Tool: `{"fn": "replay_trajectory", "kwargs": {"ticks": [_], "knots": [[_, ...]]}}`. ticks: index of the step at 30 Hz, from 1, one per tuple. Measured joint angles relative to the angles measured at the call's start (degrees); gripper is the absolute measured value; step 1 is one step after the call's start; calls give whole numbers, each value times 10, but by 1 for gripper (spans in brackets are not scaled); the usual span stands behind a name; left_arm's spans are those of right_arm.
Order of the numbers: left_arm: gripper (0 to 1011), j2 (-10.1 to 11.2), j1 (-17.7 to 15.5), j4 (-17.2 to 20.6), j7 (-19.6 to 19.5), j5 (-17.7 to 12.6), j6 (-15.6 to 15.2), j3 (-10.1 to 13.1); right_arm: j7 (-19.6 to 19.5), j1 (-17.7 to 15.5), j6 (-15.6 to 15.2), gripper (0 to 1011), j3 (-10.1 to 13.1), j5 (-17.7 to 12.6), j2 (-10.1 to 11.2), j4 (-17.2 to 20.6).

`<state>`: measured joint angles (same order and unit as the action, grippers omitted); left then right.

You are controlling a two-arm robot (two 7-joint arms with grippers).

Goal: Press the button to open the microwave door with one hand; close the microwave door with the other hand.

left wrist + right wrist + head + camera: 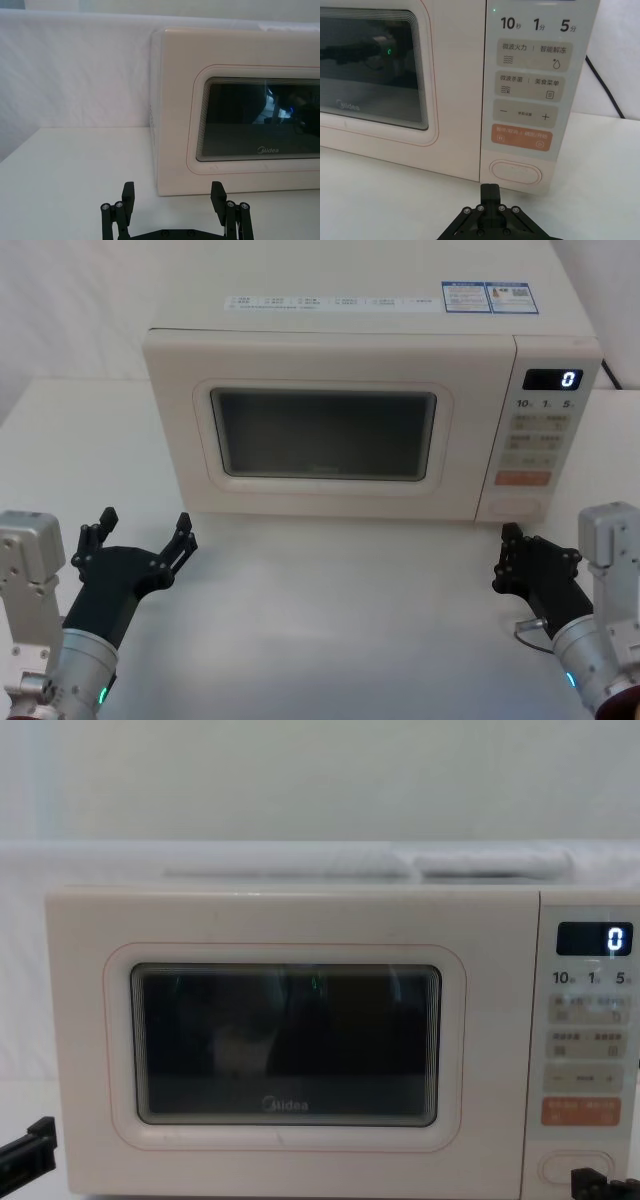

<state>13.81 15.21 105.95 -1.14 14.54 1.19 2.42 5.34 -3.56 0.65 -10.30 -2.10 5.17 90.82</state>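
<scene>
White tabletop, white cloth backdrop behind. Cream microwave door with dark glass window is shut, flush with the body. My black right gripper hovers low, fingers together, just in front of the wide cream rounded button at the panel's bottom, not touching. My black left gripper is spread open near the door's left corner.

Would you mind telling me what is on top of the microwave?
On the microwave top sit a long white label strip and two blue-and-white stickers near its right front corner. Their print is too small to read.
</scene>
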Motion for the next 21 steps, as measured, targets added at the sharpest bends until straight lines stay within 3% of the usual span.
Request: {"fn": "replay_trajectory", "kwargs": {"ticks": [21], "knots": [[1001,0,0,0,0,0,0,0,-5,39,5,0,13,7,-22,-55]]}}
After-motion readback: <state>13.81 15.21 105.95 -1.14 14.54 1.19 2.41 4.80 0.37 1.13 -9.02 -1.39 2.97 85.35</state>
